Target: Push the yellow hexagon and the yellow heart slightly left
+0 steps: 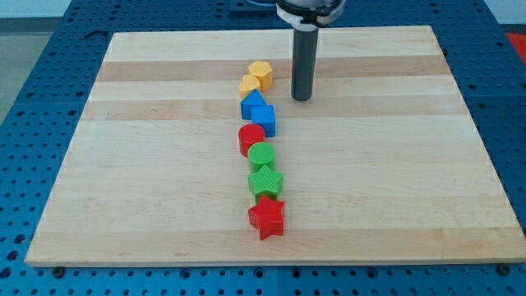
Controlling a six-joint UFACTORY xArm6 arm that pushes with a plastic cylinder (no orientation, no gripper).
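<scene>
push not yet begun

my tip point(302, 98) stood on the wooden board point(164, 205), just right of the yellow hexagon point(261, 74) and yellow heart point(250, 84), apart from both. it was a bare rod with no claw. both blocks seemingly awaited their leftward push.

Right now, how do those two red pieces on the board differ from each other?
The red star has pointed arms; the other red block looks rounded, its exact shape unclear. The star ends the line of blocks at the view's bottom; the rounded one sits mid-line, against the blue blocks. My tip is much nearer the rounded one. Both share the same red and lie on the wooden board.
</scene>
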